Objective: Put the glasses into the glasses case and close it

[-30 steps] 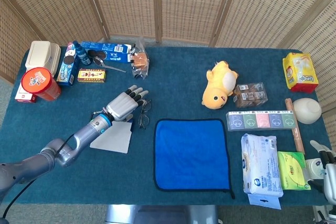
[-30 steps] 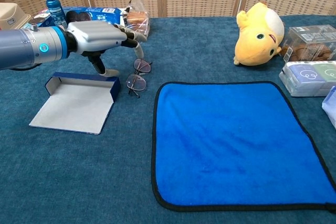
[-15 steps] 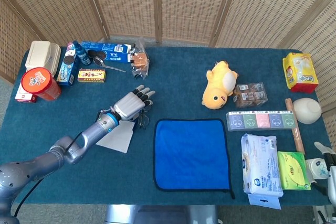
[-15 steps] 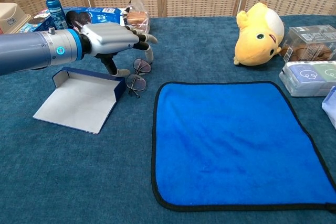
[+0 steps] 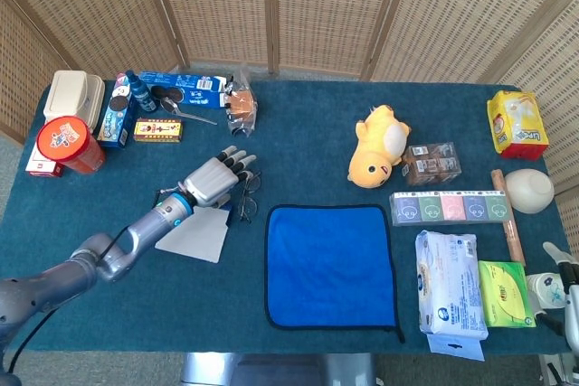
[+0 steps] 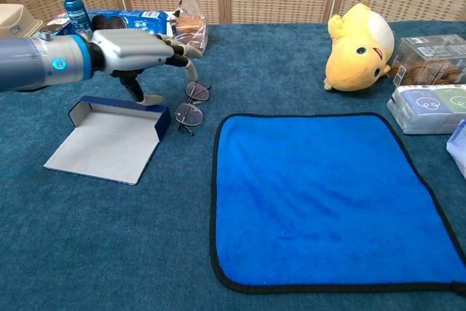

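Left hand (image 6: 138,52) hangs palm down over the far edge of the case (image 6: 109,142), fingers spread and holding nothing; thumb (image 6: 138,94) points down at the case's raised blue wall, contact not clear from the chest view. Fingertips reach over toward the glasses (image 6: 191,105), above them and apart from the frame.

Glasses lie on the table (image 6: 291,56) just right of the case and just below the fingertips in the chest view; lenses side by side, one nearer the robot, one farther; they sit outside the case. Case lies open and flat, pale inner face up, under and on the near side of the hand; in the head view it shows as a pale sheet (image 5: 194,234) beside the forearm.

Blue cloth (image 6: 328,198) lies right of the glasses, well apart from the hand; yellow plush (image 6: 357,45) farther right still. Behind the hand: snack bag (image 6: 191,28), cookie box (image 6: 135,18), bottle (image 6: 73,5).

Right hand (image 5: 565,291) shows only at the right edge of the head view, by the table's near corner; fingers cropped, so I cannot tell its state.
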Robot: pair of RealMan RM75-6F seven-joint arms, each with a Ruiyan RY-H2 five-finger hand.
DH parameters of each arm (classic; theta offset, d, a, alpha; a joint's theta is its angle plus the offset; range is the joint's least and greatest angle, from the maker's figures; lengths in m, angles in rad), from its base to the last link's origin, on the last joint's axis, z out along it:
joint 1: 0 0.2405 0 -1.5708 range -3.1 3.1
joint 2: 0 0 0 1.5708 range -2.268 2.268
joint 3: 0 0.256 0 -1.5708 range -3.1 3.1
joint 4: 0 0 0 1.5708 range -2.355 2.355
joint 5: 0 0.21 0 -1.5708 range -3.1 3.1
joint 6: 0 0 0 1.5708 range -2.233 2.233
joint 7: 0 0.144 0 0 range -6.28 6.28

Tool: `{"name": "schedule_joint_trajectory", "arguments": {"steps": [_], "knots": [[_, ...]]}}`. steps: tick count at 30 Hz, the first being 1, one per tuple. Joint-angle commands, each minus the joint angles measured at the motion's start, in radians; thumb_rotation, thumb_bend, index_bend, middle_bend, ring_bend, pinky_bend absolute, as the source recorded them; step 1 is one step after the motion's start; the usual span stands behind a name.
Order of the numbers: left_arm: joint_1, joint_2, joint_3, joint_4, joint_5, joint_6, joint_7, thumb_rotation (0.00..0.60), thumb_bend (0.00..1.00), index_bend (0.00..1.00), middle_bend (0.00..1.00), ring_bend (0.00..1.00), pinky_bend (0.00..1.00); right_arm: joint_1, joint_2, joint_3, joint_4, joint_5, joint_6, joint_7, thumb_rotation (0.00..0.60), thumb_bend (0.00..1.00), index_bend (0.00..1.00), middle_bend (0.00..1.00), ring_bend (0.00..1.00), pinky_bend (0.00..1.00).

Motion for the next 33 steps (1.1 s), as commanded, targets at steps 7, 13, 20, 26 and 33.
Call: {"name": "schedule_joint_trajectory", "arguments": {"steps": [7, 13, 20, 26, 33], "knots": [[0.066, 0.130, 0.009, -0.172, -0.053, 0.020, -0.029, 0.600, 0.33, 0.19, 0.00, 0.00, 0.00, 0.003, 0.001, 0.000, -0.009, -0.010, -0.001, -0.007, 0.600, 0.31, 0.16, 0.26, 0.28, 0.37], [0.060, 0.222, -0.019, -0.303, -0.136, -0.070, -0.095, 0.600, 0.33, 0.20, 0.10, 0.06, 0.09, 0.005, -0.001, 0.001, -0.012, -0.017, 0.002, -0.015, 0.600, 0.30, 0.16, 0.26, 0.28, 0.37], [0.029, 0.276, -0.008, -0.370, -0.191, -0.199, -0.081, 0.600, 0.33, 0.21, 0.21, 0.17, 0.19, 0.002, 0.000, 0.001, -0.017, -0.019, 0.007, -0.017, 0.600, 0.31, 0.16, 0.26, 0.28, 0.37], [0.021, 0.307, 0.002, -0.425, -0.218, -0.241, -0.050, 0.600, 0.33, 0.22, 0.28, 0.21, 0.19, -0.002, 0.000, 0.001, -0.015, -0.023, 0.016, -0.014, 0.600, 0.31, 0.16, 0.26, 0.29, 0.37], [0.033, 0.368, 0.029, -0.502, -0.229, -0.263, -0.025, 0.600, 0.33, 0.23, 0.34, 0.23, 0.19, -0.001, -0.003, 0.002, -0.012, -0.030, 0.019, -0.009, 0.600, 0.30, 0.15, 0.26, 0.29, 0.37]]}}
